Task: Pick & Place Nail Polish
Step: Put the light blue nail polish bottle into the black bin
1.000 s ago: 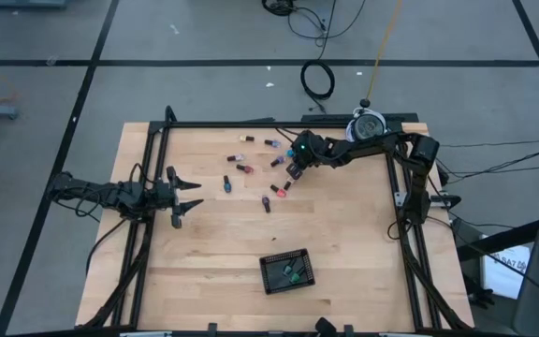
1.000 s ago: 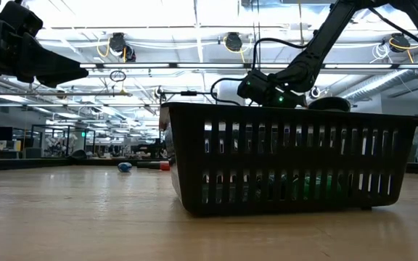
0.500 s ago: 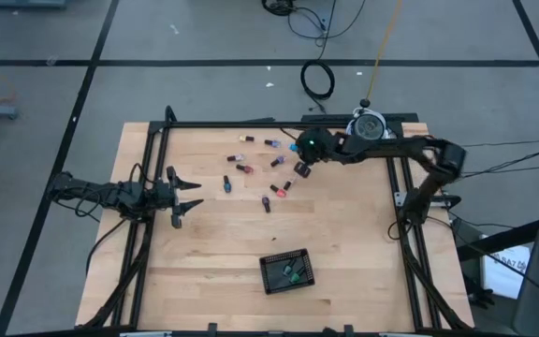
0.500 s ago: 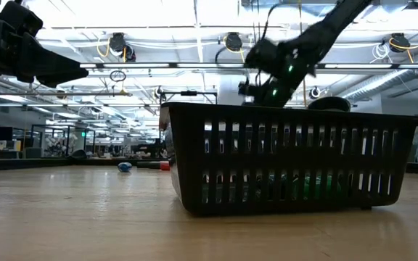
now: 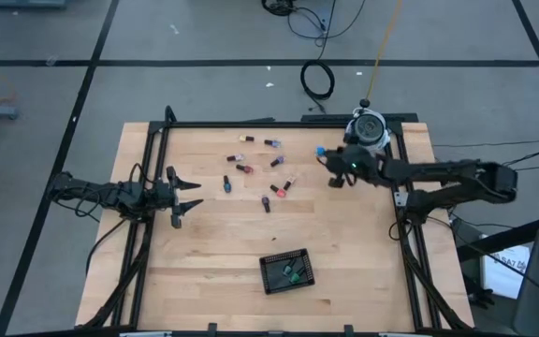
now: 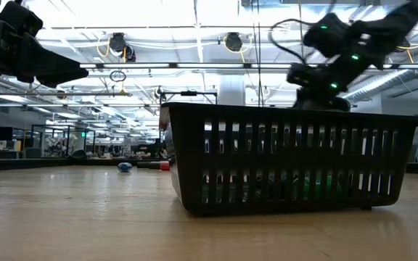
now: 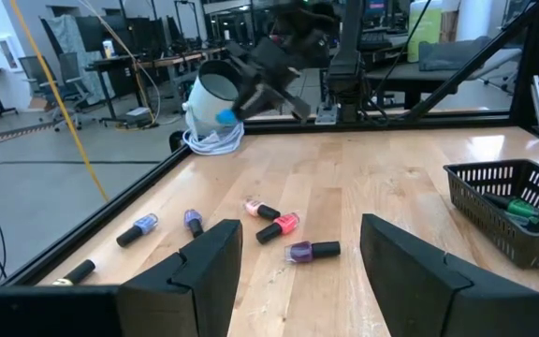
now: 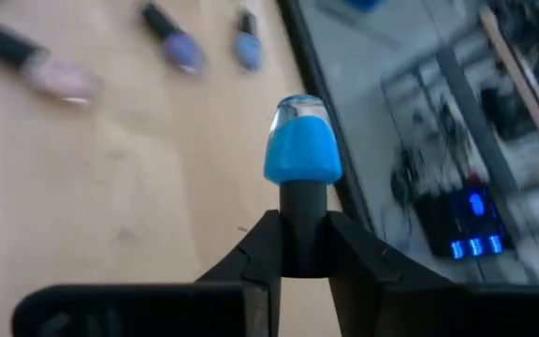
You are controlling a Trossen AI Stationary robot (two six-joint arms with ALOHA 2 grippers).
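Above the table's two-o'clock area, we see the right gripper [image 5: 333,167] carrying a blue nail polish bottle [image 8: 303,152], its fingers [image 8: 260,245] pinching the dark cap so the bright blue body sticks out past the tips; from overhead the same bottle shows as a small blue spot [image 5: 320,150] just off the gripper's end. Most of the remaining nail polish bottles [image 5: 254,171] lie scattered on the wooden table [image 5: 213,245] around twelve o'clock, well apart from the black basket [image 5: 286,271] that sits near six o'clock. Inside that basket we can make out a green bottle [image 5: 292,275], along with other contents too small for us to tell. Over at nine o'clock the left gripper [image 5: 187,195] waits off the surface with its fingers [image 7: 206,268] spread wide. Past those fingers, the left wrist view shows several loose bottles lying on their sides, among them a red one [image 7: 278,227] and a purple one [image 7: 312,250] just beside it, with the basket [image 7: 510,198] farther off.
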